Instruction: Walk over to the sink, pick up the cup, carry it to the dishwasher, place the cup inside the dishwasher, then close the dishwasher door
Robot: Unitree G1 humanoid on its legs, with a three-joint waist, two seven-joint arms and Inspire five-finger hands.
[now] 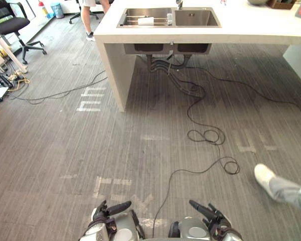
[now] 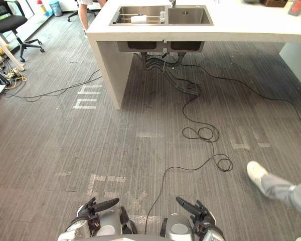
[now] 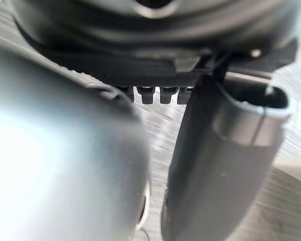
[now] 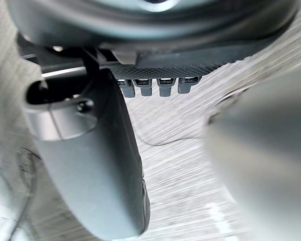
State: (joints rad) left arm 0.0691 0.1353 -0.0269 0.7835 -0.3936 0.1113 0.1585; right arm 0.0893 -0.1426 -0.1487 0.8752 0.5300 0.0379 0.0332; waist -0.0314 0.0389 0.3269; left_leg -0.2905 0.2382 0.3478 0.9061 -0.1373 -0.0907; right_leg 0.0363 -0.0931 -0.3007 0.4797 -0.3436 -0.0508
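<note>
The steel double sink (image 1: 195, 18) is set in a white counter (image 1: 251, 30) far ahead, across the grey floor. A small clear cup (image 1: 169, 19) stands at the divider between the two basins. On a rack in the left basin lies a white cup-like thing (image 1: 146, 21). My left hand (image 1: 108, 213) and right hand (image 1: 210, 213) hang low at the near edge of the eye views, far from the sink. In the wrist views the left thumb (image 3: 215, 165) and the right thumb (image 4: 95, 165) stand out over bare floor. Both hands are open and hold nothing.
A black cable (image 1: 205, 134) loops over the floor between me and the counter. A person's leg with a white shoe (image 1: 266, 178) reaches in from the right. Another person (image 1: 89, 20) stands at the counter's far left corner. An office chair (image 1: 12, 25) is at far left.
</note>
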